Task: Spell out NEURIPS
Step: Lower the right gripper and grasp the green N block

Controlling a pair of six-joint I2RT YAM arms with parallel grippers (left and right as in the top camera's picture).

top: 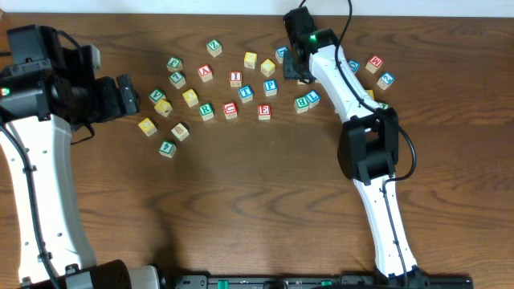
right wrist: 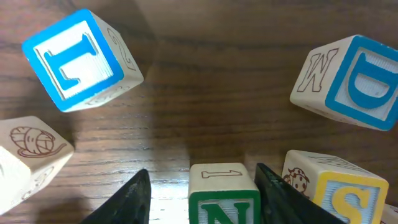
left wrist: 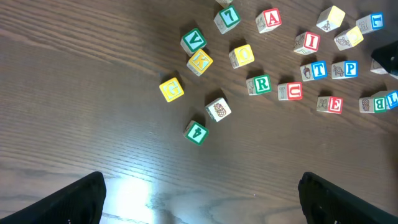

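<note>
Right claw (right wrist: 203, 177) straddles green N cube (right wrist: 224, 208), jaws apart, its N reading upright.

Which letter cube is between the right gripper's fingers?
The green N cube, alone inside the right gripper; the blue L cube, blue D cube and S cube lie outside.

Robotics lab, white robot arms (top: 36, 185), wood-grain table (top: 241, 209) (alphabet cubes (top: 230, 110) scattered)

five red-framed cubes (top: 264, 111), five yellow cubes (top: 147, 126), six blue-framed cubes (top: 246, 94), seven green-framed cubes (top: 167, 148), one pineapple cube (top: 180, 131) (a few more sit half hidden under one of the two arms (top: 365, 144)).
</note>
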